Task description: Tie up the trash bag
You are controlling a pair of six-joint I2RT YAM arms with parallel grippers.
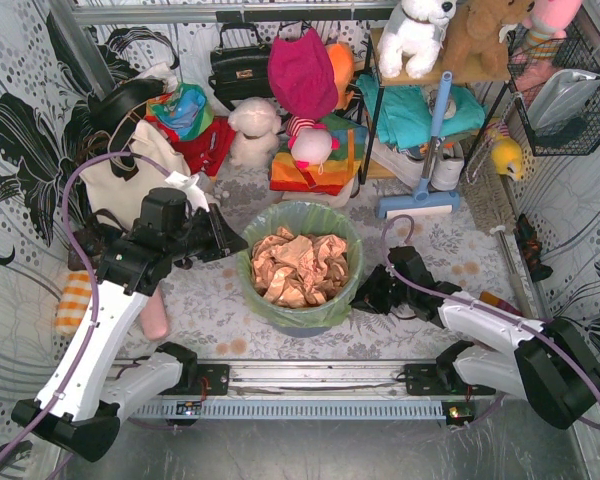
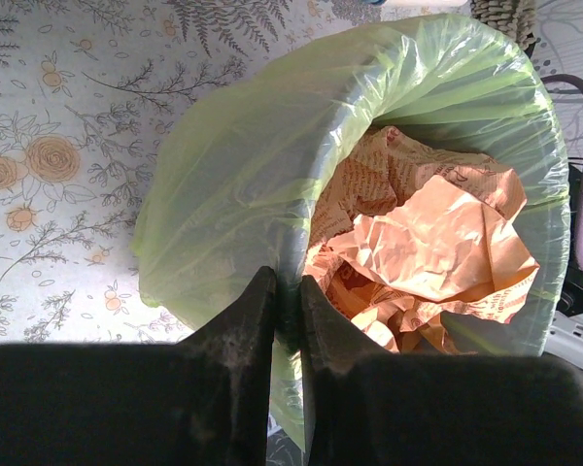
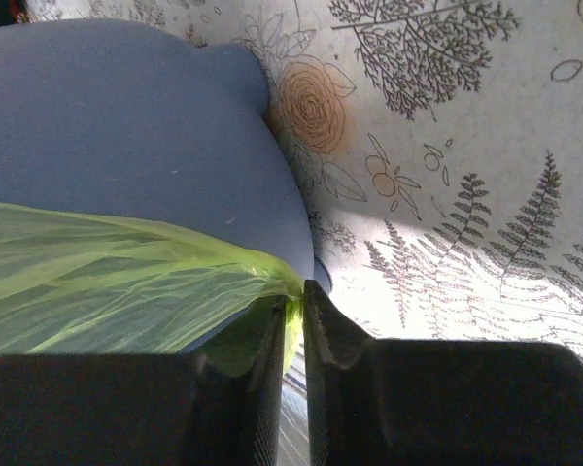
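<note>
The translucent light-green trash bag (image 1: 302, 222) lines the blue-grey bin (image 1: 305, 328) at the table's middle, its edge folded over the rim, with crumpled tan paper (image 1: 300, 265) inside. My left gripper (image 1: 238, 245) is shut on the bag's left rim; in the left wrist view the bag (image 2: 243, 155) and bin wall pass between the fingers (image 2: 243, 320). My right gripper (image 1: 365, 295) is at the bin's right side, shut on a pulled-out fold of the bag (image 3: 126, 282) beside the bin wall (image 3: 126, 126).
Bags, stuffed toys and folded cloth (image 1: 300, 120) crowd the back. A blue-handled squeegee (image 1: 420, 200) lies behind the bin at the right. A shelf rack (image 1: 430, 90) and wire basket (image 1: 570, 100) stand at the back right. An orange striped cloth (image 1: 72, 300) lies left.
</note>
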